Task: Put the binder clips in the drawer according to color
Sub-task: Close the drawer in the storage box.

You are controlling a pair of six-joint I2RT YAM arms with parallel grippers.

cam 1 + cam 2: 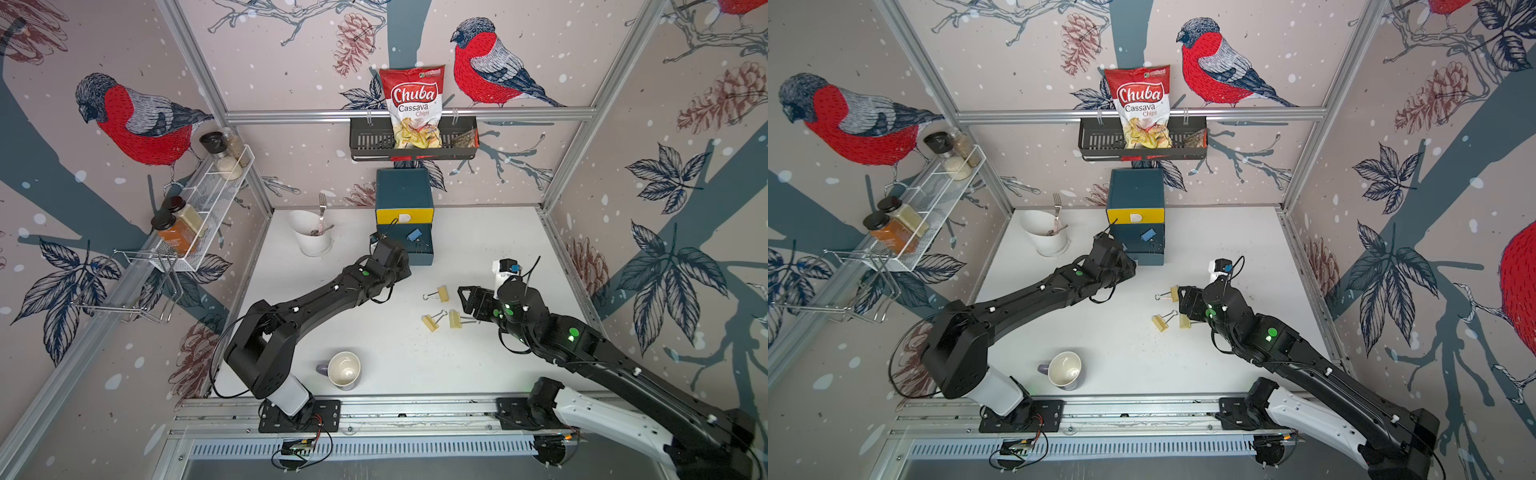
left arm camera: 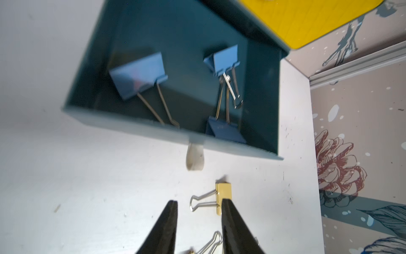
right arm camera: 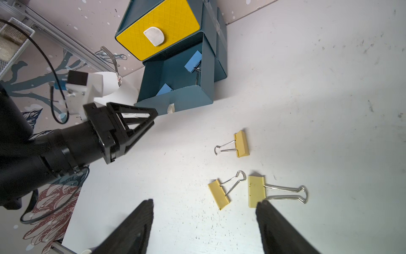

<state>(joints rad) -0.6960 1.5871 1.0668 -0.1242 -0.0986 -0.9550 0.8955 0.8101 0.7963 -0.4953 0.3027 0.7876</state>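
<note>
Left gripper (image 2: 199, 201) and right gripper (image 3: 205, 201) gape, empty.

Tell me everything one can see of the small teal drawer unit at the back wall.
The drawer unit is a dark-teal, plastic-looking box standing upright on the white table against the back wall. Its top drawer has a yellow front with a white tab pull and is shut. The teal drawer beneath is pulled out; three blue binder clips lie inside it.
</note>
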